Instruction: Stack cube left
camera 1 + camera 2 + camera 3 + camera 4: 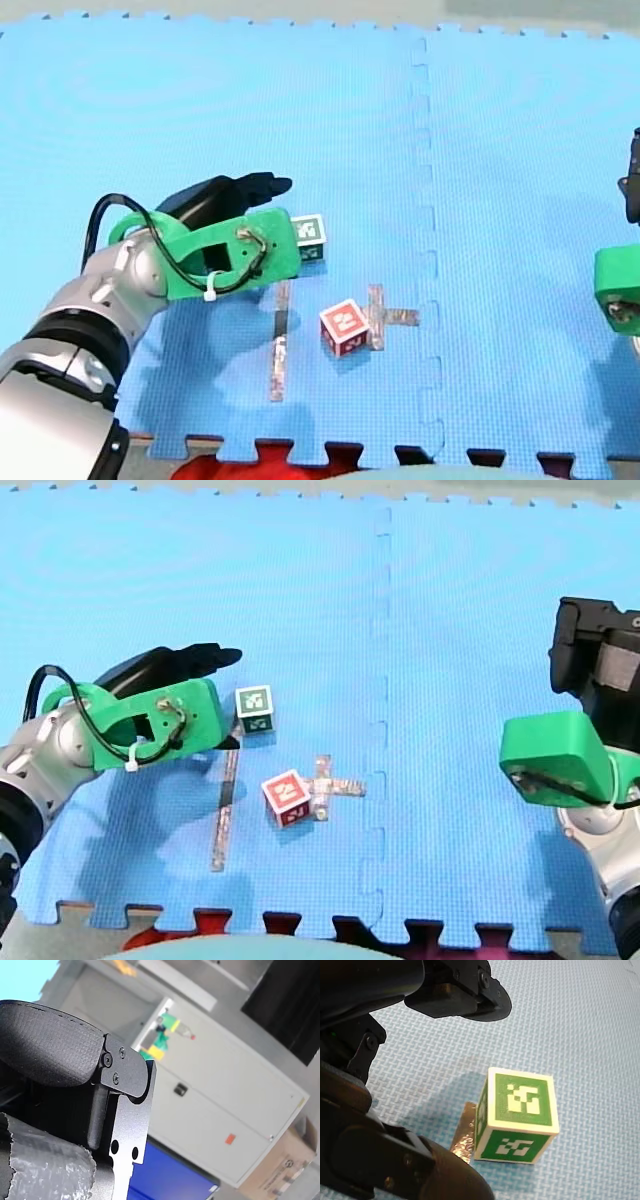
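A green cube (309, 236) with white markings sits on the blue foam mat (200, 110), just right of my left hand (215, 658). That hand reaches in from the left and hovers beside the cube, holding nothing. The second wrist view shows the green cube (517, 1115) standing on the end of a tape strip, with a dark finger (465, 997) above it and not touching it. A red cube (343, 327) lies tilted in front and to the right, against a tape cross (380, 317). My right hand (590, 660) is raised at the far right, holding nothing.
A long silver tape strip (280, 345) runs toward the mat's front edge (330, 450). A jigsaw seam (425, 200) crosses the mat from back to front. The first wrist view looks at grey cabinets (210, 1085) and a cardboard box (280, 1165).
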